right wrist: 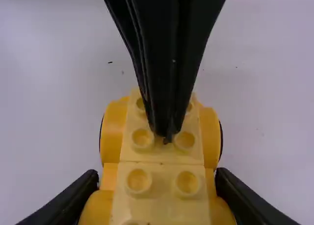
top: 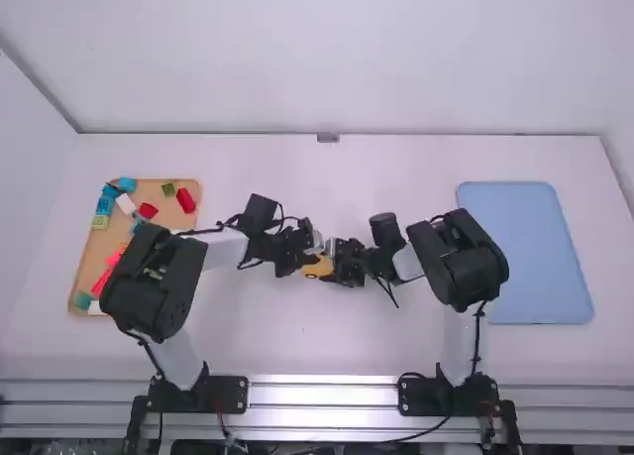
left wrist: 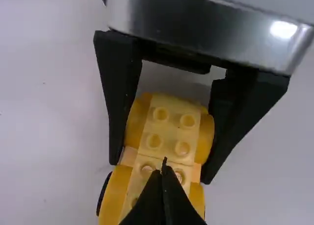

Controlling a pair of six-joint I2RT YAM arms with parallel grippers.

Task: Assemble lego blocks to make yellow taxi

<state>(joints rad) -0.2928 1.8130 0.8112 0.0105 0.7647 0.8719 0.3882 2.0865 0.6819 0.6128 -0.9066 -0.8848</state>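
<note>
Near the table's middle, the left gripper (top: 304,254) and right gripper (top: 337,261) meet at the yellow taxi body (top: 317,268). In the left wrist view, the left gripper (left wrist: 164,167) is shut with no block between its fingers, its tips over the studs of the yellow taxi body (left wrist: 158,144). The right gripper's two fingers stand on either side of the body's far end there. From the right wrist, the right gripper (right wrist: 157,177) is shut on the yellow taxi body (right wrist: 158,193) by its sides, while the left gripper's closed tips touch or hover just above the studs; which, I cannot tell.
A tan tray (top: 91,262) with several loose blocks, among them a red block (top: 186,200) and a green block (top: 168,189), lies at the left, partly behind the left arm. At the right is a blue tray (top: 540,247), its near-left side close to the right arm.
</note>
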